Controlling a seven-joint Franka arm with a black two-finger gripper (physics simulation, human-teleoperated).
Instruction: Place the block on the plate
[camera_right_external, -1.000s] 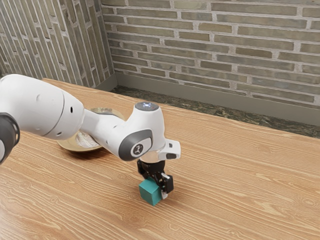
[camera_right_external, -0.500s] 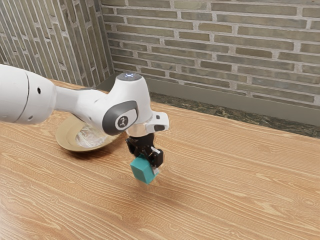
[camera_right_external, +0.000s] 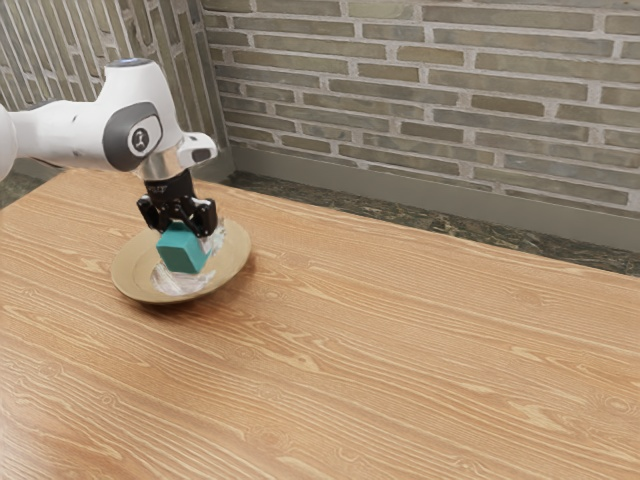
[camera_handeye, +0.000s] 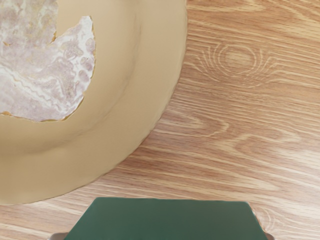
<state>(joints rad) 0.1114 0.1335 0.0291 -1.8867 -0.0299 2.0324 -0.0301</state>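
Exterior view, wall (camera_right_external: 450, 100): grey-brown brick, right across the back.
Table (camera_right_external: 400, 370): wide wood grain, running out beneath it all.
Arm (camera_right_external: 60, 135): in from the exterior view's left!
Plate (camera_right_external: 235, 247): tan, round, pale patch (camera_handeye: 45, 75) in the middle, flat on the table.
Gripper (camera_right_external: 184, 232): pointed down, and had the block (camera_right_external: 180, 252) pinched between both fingers!
Block: teal, up in the air, against the plate in the exterior view; directly over it, couldn't tell.
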